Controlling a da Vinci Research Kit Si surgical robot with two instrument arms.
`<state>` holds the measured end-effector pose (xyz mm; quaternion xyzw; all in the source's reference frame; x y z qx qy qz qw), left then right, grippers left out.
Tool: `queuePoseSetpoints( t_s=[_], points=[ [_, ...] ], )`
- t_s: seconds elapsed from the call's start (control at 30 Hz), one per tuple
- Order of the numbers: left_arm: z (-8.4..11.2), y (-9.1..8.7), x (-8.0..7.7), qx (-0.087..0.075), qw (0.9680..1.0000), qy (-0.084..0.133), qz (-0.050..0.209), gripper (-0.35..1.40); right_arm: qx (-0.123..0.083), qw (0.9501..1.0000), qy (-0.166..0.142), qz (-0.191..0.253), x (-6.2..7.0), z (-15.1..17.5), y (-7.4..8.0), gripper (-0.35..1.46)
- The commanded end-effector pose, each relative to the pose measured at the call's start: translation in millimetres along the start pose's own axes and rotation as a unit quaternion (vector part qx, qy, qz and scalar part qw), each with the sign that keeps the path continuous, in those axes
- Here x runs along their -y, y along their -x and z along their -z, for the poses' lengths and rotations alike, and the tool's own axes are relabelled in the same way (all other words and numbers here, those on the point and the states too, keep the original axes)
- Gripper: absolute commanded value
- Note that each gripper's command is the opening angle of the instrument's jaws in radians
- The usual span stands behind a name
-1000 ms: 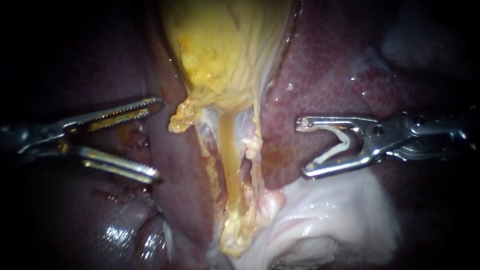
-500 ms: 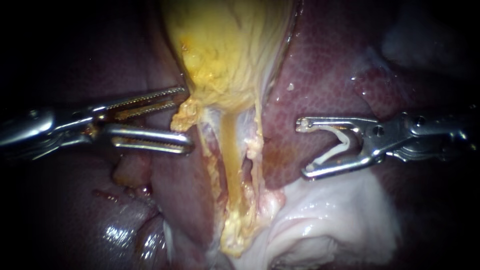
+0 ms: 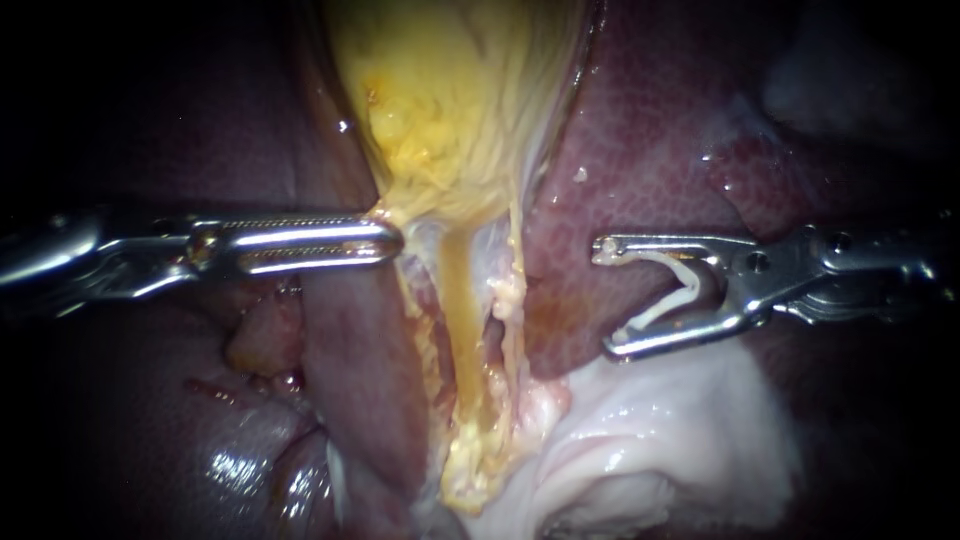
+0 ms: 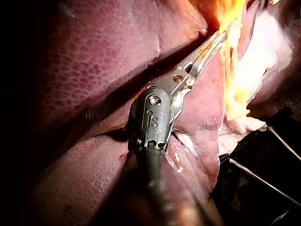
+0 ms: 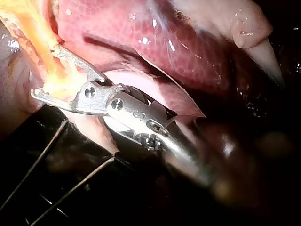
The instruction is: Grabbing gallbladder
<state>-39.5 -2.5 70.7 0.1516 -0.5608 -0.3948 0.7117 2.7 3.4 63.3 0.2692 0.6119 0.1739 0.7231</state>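
The yellow gallbladder [image 3: 450,100] hangs from the top middle of the endoscope view, narrowing into a yellow tube [image 3: 458,300] that runs downward. My left instrument [image 3: 385,241] reaches in level, its toothed jaws shut on the yellow fringe at the gallbladder's lower left edge. In the left wrist view the same jaws [image 4: 217,40] end in yellow tissue [image 4: 230,19]. My right instrument [image 3: 606,298] rests to the right of the tube over the liver [image 3: 640,140], jaws open with a white clip [image 3: 675,290] seated between them, touching no tissue. The right wrist view also shows its jaws [image 5: 46,70] apart.
Dark red liver lobes [image 3: 360,360] flank the tube on both sides. Pale white tissue [image 3: 650,440] lies below the right instrument. A frayed yellow strip [image 3: 470,470] ends at the tube's lower end. Black bench parts [image 5: 56,155] sit under the right instrument.
My left instrument moved right to the gallbladder's lower edge and its jaws closed onto the yellow fringe. The right instrument stayed still.
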Motion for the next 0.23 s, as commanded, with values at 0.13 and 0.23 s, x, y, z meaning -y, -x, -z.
queuePoseSetpoints(
  t_s=[0.13, 0.23],
  points=[
    [-0.1, 0.0, 0.1, 0.000, 1.0000, 0.002, 0.000, -0.35, 0.000, 1.0000, 0.000, 0.000, 0.0, 0.0, 0.0, 0.60],
    [0.0, 0.1, 0.0, 0.000, 1.0000, 0.002, 0.000, -0.35, 0.000, 1.0000, 0.000, 0.000, 0.0, 0.0, 0.0, 0.60]
  ],
)
